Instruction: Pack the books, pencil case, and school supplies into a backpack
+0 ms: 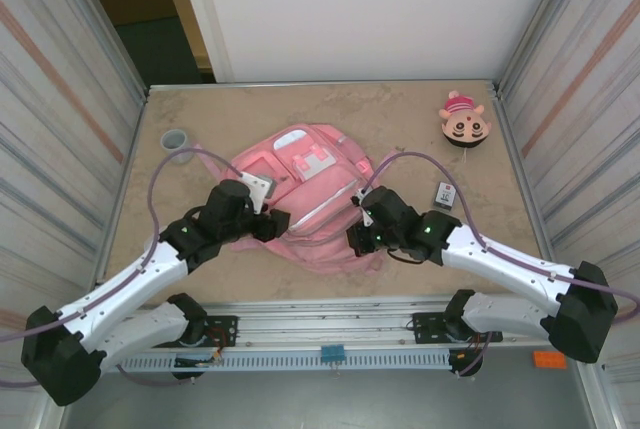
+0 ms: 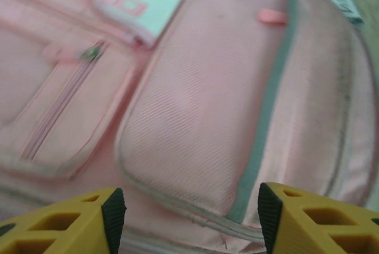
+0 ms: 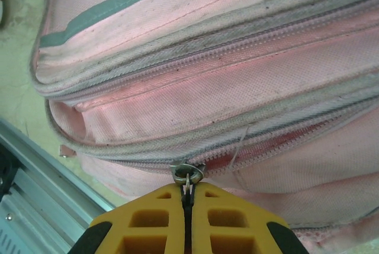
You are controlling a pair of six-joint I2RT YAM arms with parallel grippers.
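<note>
Surface (image 1: 400,114): a mottled tan top, boxed in by ribbed metal walls at left and right and a white panel at the back.
Backpack (image 1: 310,174): large, soft and pink, lying flat at the middle of the surface between the two arms, front pockets facing up. A pale patch sits on the top pocket, and grey strips run along the seams.
Left fingers (image 1: 274,223): spread wide, with nothing between them. They hover just over the near left part of the backpack, above a zipped front pocket.
Right fingers (image 3: 188,206): pressed together on a small metal zipper pull (image 3: 188,174) at the near right side of the backpack, where several rows of zipper run side by side.
Toy (image 1: 464,121): a round cartoon face with a pink cap, in the far right corner, well apart from the backpack.
Cup (image 1: 178,142): small and grey, upright near the left wall, just beside the backpack's far left edge.
School supply (image 1: 445,195): a tiny pale item lying on the surface, right of the backpack, near the right arm.
</note>
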